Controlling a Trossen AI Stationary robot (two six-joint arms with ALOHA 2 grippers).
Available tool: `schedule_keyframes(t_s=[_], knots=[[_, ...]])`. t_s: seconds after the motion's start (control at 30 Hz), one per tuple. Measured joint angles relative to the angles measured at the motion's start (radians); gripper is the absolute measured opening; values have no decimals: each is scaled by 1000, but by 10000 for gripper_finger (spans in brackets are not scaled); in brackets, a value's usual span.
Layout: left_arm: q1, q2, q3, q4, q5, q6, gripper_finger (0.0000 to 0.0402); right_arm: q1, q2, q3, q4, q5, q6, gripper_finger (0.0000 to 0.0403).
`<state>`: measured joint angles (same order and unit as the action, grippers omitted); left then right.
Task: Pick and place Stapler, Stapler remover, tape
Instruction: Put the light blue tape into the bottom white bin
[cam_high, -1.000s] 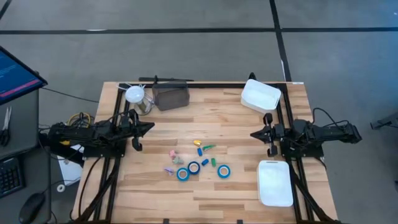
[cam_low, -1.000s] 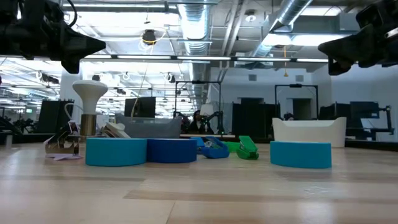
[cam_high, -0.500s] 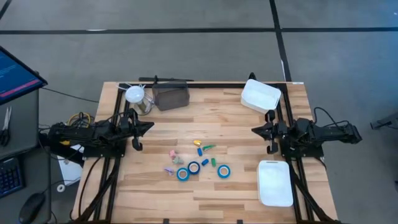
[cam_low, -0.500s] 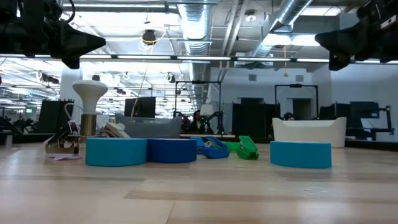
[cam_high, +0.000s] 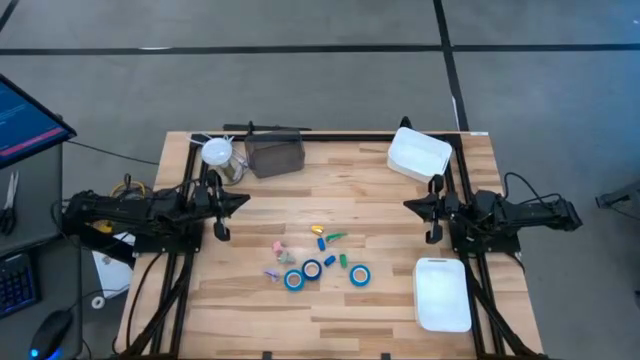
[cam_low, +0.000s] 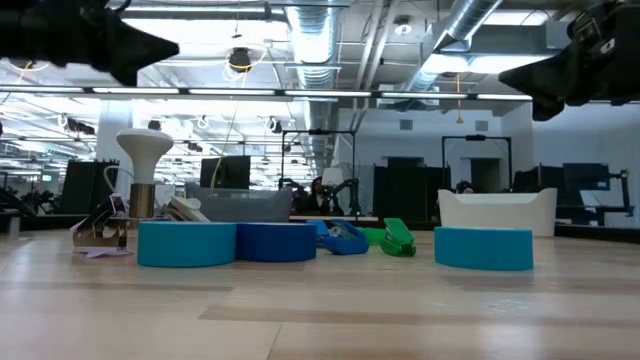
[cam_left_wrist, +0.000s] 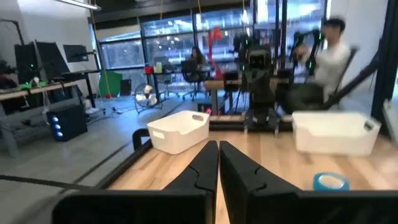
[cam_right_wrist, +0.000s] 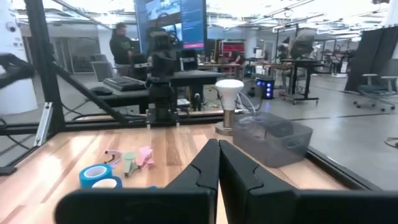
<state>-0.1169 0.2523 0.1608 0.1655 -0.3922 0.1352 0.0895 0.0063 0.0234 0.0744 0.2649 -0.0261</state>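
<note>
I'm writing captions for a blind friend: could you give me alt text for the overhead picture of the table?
Seen from above, three rolls of blue tape and small coloured items lie mid-table on a wooden table. The left gripper and right gripper wait shut at opposite sides. Two white bins sit on the right, a grey box at the back.

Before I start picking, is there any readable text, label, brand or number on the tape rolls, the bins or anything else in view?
None can be read.
Tape rolls: plain blue sides, no print visible.
White bins: no label visible.
Monitor beside the table: screen lit, content too small to read.
Large screen in the room behind: content blurred, unreadable.
</note>
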Motion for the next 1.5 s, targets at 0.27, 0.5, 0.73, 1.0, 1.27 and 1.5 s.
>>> schedule_keyframes(t_s=[0.27,0.5,0.73,1.0,1.27,1.5], knots=[[0,413,170,-8,-34,25,8,2,71,130,-200,51,58,0],[0,575,246,-3,-36,21,8,2,335,363,-482,78,155,0],[0,554,251,18,-38,18,8,17,673,531,-614,-75,158,0],[0,498,251,22,-38,17,8,90,980,616,-578,-264,211,0],[0,465,249,21,-38,17,8,141,1154,654,-434,-267,295,0],[0,434,249,24,-37,17,8,130,1276,706,-479,-265,427,18]])
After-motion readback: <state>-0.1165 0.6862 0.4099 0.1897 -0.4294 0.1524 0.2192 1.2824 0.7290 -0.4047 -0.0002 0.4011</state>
